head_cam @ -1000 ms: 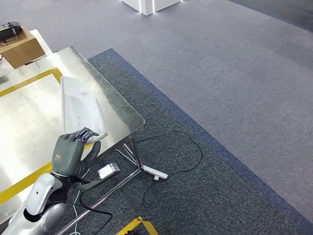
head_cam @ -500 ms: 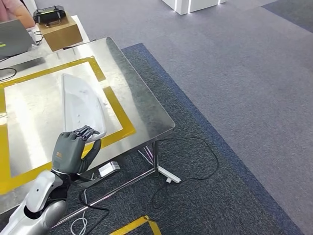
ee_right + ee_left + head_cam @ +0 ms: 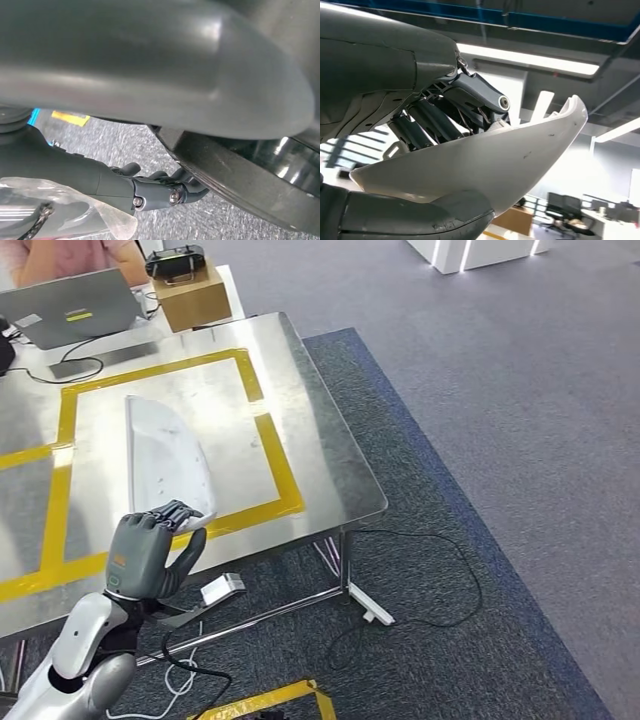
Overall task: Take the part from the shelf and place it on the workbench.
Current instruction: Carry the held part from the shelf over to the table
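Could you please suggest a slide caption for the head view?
The left robot hand holds the white part over the steel workbench marked with yellow tape.

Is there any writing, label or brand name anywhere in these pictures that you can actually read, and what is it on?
Nothing can be read.
Small orange mark on the back of the left hand: too small to read.
Yellow-green sticker and white label on the laptop: blurred, unreadable.
White part held by that hand: dark specks, no lettering.
Steel workbench: yellow tape lines, no text.
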Motion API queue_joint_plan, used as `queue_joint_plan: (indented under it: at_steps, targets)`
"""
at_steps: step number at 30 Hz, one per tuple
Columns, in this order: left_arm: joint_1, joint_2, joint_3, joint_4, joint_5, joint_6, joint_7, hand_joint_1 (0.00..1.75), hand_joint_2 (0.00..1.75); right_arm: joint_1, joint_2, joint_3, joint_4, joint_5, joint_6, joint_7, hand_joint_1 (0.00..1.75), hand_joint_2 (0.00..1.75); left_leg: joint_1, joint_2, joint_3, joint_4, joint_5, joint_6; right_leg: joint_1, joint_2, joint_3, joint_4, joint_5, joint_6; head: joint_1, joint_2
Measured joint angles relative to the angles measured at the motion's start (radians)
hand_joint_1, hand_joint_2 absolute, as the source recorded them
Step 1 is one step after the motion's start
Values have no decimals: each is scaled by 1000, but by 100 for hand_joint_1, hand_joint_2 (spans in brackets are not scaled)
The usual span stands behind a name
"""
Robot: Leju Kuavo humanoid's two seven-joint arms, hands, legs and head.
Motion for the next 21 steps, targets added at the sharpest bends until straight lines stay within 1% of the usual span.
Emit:
queue_joint_plan:
  at_steps: [1,2,3,4,5,6,7,8,9,10,11,12,13,14,15,16,17,18,19,20,21]
  targets:
    - [1,0,0,0,0,0,0,175,175,1,0,0,0,0,0,0,0,0,0,2,11,-24,24,3,2,-13,3,0,-3,0,0,0]
    - [1,1,0,0,0,0,0,175,175,2,0,0,-1,0,0,0,0,0,-3,9,40,-82,60,9,4,-24,7,0,-6,0,0,0]
    - [1,1,1,0,0,0,0,175,175,2,0,0,-2,0,0,1,0,0,-8,31,76,-152,92,17,5,-34,12,0,-10,1,0,0]
    - [0,1,1,0,0,0,0,175,175,3,0,0,-3,0,0,1,0,0,-16,54,109,-216,112,25,8,-44,15,0,-14,3,0,0]
    - [-1,1,1,0,0,0,0,175,175,4,0,0,-4,0,0,1,0,0,-23,74,129,-257,119,32,11,-53,17,0,-17,6,0,0]
    - [-2,1,1,0,0,0,0,175,175,5,-1,0,-5,0,-1,2,0,0,-29,85,137,-277,116,36,13,-62,18,-2,-20,9,0,0]
    - [-2,1,1,0,0,0,0,175,175,5,-1,0,-5,0,-1,2,0,0,-32,79,139,-284,113,40,16,-73,20,-4,-22,14,0,0]
    - [-1,1,1,0,0,0,0,175,175,6,-2,0,-5,0,-2,2,0,0,-29,67,140,-289,115,43,16,-81,21,-6,-25,19,1,0]
    - [0,1,1,-1,0,1,0,175,175,6,-2,0,-6,0,-3,3,0,0,-25,55,143,-296,117,47,15,-72,21,-2,-31,24,1,0]
    - [-1,1,1,-1,0,1,0,175,175,5,-3,0,-6,1,-4,2,0,0,-21,44,147,-303,120,51,14,-52,12,17,-43,29,3,0]
    - [-2,0,1,-2,0,1,0,175,175,4,-4,0,-7,2,-5,1,0,0,-17,34,151,-308,122,54,12,-26,-10,59,-65,34,6,0]
    - [-3,0,1,-3,0,1,0,175,175,2,-4,0,-8,3,-7,0,0,0,-16,24,152,-309,122,57,11,-1,-42,121,-92,37,7,0]
    - [-3,0,1,-3,0,1,0,175,175,-1,-4,0,-9,4,-8,-1,0,0,-15,14,153,-309,121,59,10,10,-83,194,-121,40,8,0]
    - [-2,0,1,-3,0,1,0,175,175,-2,-5,0,-10,5,-10,-1,0,0,-15,2,153,-309,120,60,10,14,-119,255,-139,42,9,0]
    - [-1,0,1,-3,0,1,0,175,175,-3,-5,0,-11,6,-12,-1,0,0,-15,-10,155,-308,119,60,10,14,-142,285,-137,44,8,0]
    - [1,0,0,-3,0,1,0,175,175,-4,-5,0,-13,5,-14,-2,0,0,-14,-23,157,-308,118,59,9,15,-145,275,-113,46,9,0]
    - [1,0,0,-3,0,0,1,175,175,-5,-6,0,-15,4,-16,-2,0,0,-12,-36,160,-307,117,56,6,19,-128,225,-72,47,9,0]
    - [2,0,0,-3,0,0,1,175,175,-4,-7,0,-16,3,-18,-2,0,0,-11,-48,163,-305,114,52,2,32,-100,153,-29,49,9,0]
    - [1,0,1,-3,-1,0,2,175,175,-3,-7,0,-18,2,-19,-2,0,0,-11,-59,164,-300,111,48,-3,52,-72,86,1,50,10,0]
    - [1,0,1,-3,-1,0,2,175,175,-2,-8,0,-21,0,-20,-2,0,0,-12,-68,161,-296,108,43,-7,69,-49,39,17,48,10,0]
    - [1,0,1,-3,-1,-1,3,175,175,-3,-9,0,-23,-1,-20,-3,0,0,-13,-74,158,-291,106,40,-9,82,-38,14,21,44,10,0]
